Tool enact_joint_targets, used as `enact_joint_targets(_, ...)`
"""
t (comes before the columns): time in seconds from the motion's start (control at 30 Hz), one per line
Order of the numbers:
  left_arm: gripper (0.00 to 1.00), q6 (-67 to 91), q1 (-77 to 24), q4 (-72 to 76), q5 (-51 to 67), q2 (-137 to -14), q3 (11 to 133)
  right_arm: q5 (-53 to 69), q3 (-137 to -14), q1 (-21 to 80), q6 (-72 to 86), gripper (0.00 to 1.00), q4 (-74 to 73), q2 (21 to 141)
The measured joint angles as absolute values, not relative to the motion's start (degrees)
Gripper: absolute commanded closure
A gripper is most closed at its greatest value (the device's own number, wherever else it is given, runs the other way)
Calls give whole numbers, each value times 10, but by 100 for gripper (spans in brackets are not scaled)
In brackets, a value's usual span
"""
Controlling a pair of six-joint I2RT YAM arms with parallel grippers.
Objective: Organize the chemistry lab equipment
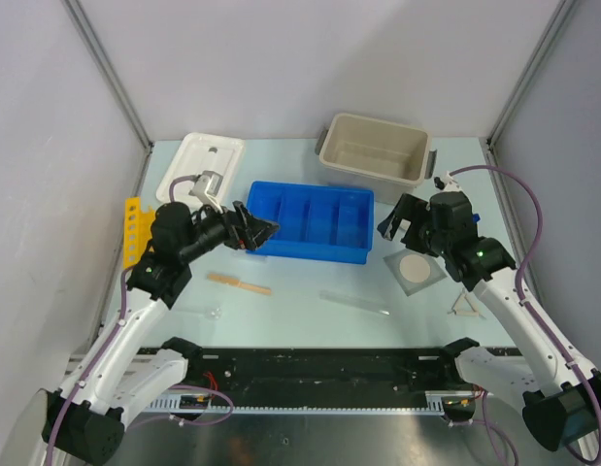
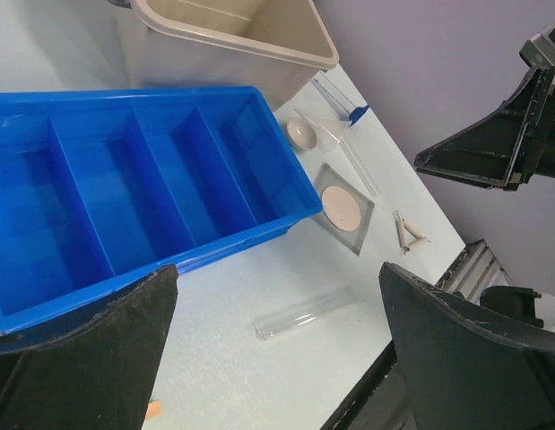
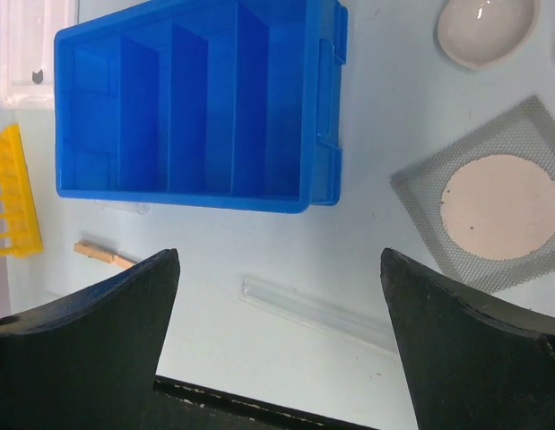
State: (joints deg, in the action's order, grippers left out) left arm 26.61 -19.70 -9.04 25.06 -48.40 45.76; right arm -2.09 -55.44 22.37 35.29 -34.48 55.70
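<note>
Table (image 1: 300, 320) holds mesh (image 3: 501, 206) (seemingly untouched) near right gripper (image 3: 279, 269).

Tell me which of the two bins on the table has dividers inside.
The blue tray, in the middle of the table: inner walls split it into four compartments. The beige tub behind it is one undivided space.

Bright, even overhead light, soft short shadows (faint glare on the pale table (image 1: 310, 320)), all views sharp.
</note>
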Motion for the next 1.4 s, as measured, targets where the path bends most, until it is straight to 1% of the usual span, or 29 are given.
enact_joint_targets(0.43, 1, 270, -195, -90, 257, -486, 458, -4, -554, 231, 343, 2, -349, 557)
enact_joint_targets(0.53, 0, 270, -195, -90, 257, -486, 458, 2, -554, 259, 333, 6, -348, 557)
enact_joint_targets(0.63, 1, 270, -193, -90, 256, -486, 458, -7, -550, 336, 318, 10, -339, 561)
enact_joint_targets(0.73, 1, 270, -188, -91, 248, -482, 457, -25, -550, 428, 300, 18, -324, 584)
enact_joint_targets(0.83, 1, 271, -176, -91, 228, -471, 457, -53, -550, 512, 277, 30, -309, 631)
enact_joint_targets(0.93, 1, 272, -167, -95, 206, -459, 457, -81, -549, 573, 249, 36, -299, 696)
enact_joint_targets(1.1, 1, 271, -165, -103, 178, -458, 457, -103, -544, 599, 217, 43, -296, 779)
enact_joint_targets(1.4, 1, 270, -164, -115, 153, -467, 457, -119, -543, 602, 175, 45, -281, 844)
